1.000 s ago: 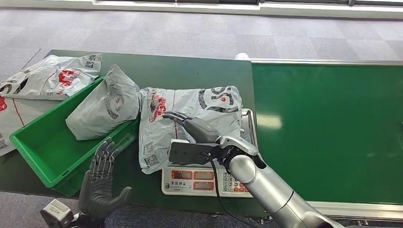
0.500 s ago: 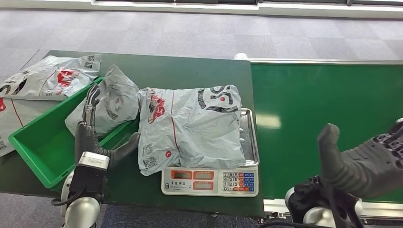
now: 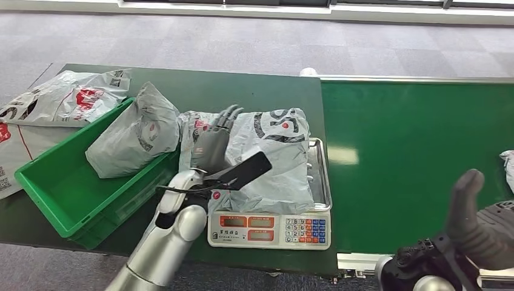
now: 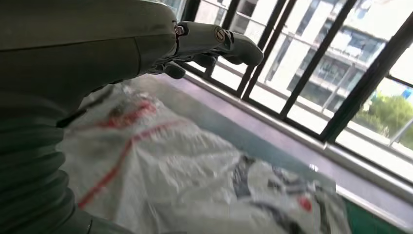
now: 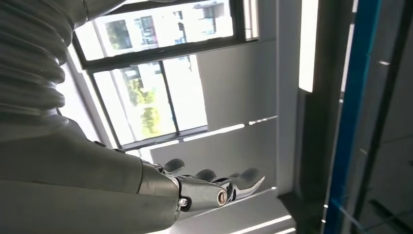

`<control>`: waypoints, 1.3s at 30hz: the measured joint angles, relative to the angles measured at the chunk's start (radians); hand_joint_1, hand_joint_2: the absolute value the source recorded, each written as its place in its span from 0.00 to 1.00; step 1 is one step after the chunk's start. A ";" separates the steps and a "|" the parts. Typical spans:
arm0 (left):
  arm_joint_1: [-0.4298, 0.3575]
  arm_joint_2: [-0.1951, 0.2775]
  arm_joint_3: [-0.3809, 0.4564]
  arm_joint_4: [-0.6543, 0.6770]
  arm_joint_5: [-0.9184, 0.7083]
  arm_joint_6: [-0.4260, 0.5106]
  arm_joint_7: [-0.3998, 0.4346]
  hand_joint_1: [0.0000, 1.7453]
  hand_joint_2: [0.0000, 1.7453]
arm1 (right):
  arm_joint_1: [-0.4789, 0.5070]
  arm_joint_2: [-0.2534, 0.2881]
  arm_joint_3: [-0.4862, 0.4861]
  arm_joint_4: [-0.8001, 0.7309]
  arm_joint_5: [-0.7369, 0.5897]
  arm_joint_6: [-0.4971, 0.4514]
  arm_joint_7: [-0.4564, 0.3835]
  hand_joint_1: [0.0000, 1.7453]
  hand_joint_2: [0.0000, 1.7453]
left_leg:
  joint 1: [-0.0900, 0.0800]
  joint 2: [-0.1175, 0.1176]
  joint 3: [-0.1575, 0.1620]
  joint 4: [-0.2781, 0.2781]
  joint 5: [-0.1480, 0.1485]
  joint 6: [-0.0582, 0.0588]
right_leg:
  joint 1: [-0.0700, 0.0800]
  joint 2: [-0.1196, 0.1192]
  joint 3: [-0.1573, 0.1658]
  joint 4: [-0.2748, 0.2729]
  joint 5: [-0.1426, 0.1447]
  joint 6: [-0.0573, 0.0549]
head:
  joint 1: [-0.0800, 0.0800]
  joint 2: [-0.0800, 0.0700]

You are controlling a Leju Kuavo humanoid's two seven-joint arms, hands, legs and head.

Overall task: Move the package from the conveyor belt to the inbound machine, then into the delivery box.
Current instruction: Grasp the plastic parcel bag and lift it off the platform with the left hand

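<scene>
Package first: the grey plastic mailer bag with red and black print [image 3: 267, 157] lies flat on the steel-topped weighing scale [image 3: 270, 230], so the inbound step looks done; transfer into the green plastic crate [image 3: 54, 182] remains. The left hand [image 3: 212, 142] hovers over the bag, fingers extended, not yet gripping. The right hand [image 3: 479, 224] hangs open, holding nothing, near the green conveyor belt [image 3: 412, 151].

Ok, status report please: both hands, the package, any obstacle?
Left hand open over grey plastic package on scale tray. Right hand open, empty. Green plastic box already holds one bag.

Scale [image 3: 270, 230] keypad shows digits 7, 8, 9; package [image 3: 267, 157] lettering unreadable.
</scene>
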 joint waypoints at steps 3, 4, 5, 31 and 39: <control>-0.050 -0.049 -0.054 0.179 -0.025 -0.016 0.024 0.00 1.00 | -0.001 0.000 0.000 0.039 -0.001 0.000 -0.001 0.00 1.00 | -0.001 0.002 -0.001 0.000 0.000 0.001 | -0.001 0.002 -0.001 0.000 0.001 0.001 | 0.000 0.000; -0.066 -0.062 -0.070 0.233 -0.035 -0.035 0.034 0.00 1.00 | -0.001 0.000 0.000 0.047 0.000 0.000 -0.001 0.00 1.00 | -0.001 0.002 -0.001 0.000 0.000 0.001 | -0.001 0.002 -0.002 0.000 0.001 0.001 | 0.000 0.000; -0.079 -0.073 -0.086 0.285 -0.045 -0.057 0.043 0.00 1.00 | -0.001 0.000 0.001 0.054 0.001 0.000 -0.001 0.00 1.00 | -0.001 0.002 -0.001 0.000 0.000 0.001 | -0.001 0.003 -0.002 0.000 0.001 0.001 | 0.000 0.000; -0.223 -0.111 -0.225 0.646 -0.052 -0.075 0.074 1.00 1.00 | 0.011 0.008 0.012 0.114 0.014 0.000 -0.001 0.00 1.00 | -0.001 0.000 0.006 -0.001 0.001 0.001 | 0.000 0.001 0.007 0.000 -0.001 0.000 | 0.000 0.000; -0.176 -0.063 -0.149 0.396 0.030 0.101 -0.032 1.00 1.00 | 0.069 0.009 0.010 0.109 0.015 0.000 -0.002 0.00 1.00 | -0.001 0.000 -0.001 -0.001 0.002 0.001 | -0.001 0.001 0.000 0.001 0.000 0.000 | 0.000 0.000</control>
